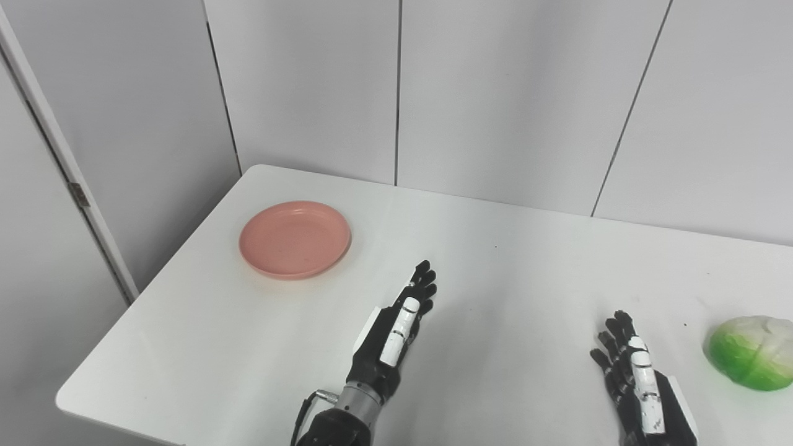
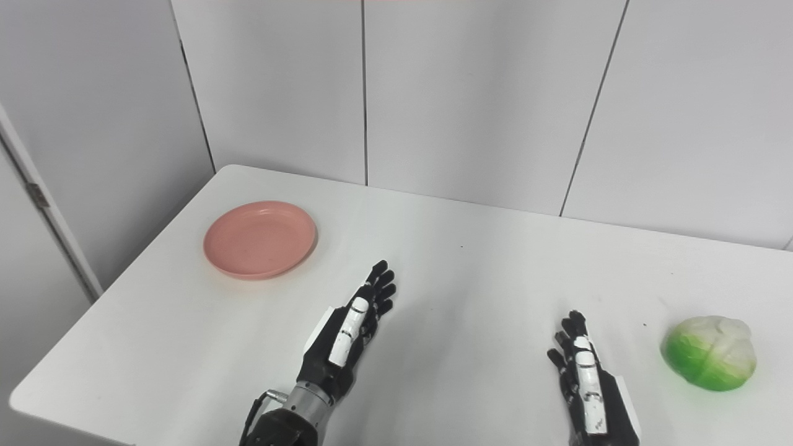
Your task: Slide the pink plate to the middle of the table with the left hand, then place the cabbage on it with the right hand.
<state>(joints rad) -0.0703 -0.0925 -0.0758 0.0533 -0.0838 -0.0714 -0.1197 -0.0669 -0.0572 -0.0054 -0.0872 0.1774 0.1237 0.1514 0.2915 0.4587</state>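
The pink plate (image 1: 295,238) lies empty at the far left of the white table (image 1: 495,297). The green and white cabbage (image 1: 752,352) sits near the right edge. My left hand (image 1: 396,328) is open with fingers straight, low over the table, to the right of and nearer than the plate, apart from it. My right hand (image 1: 638,378) is open near the front edge, left of the cabbage and not touching it.
The table's left edge runs close to the plate, and a grey panel wall (image 1: 495,93) stands behind the table. The cabbage also shows in the right eye view (image 2: 709,361).
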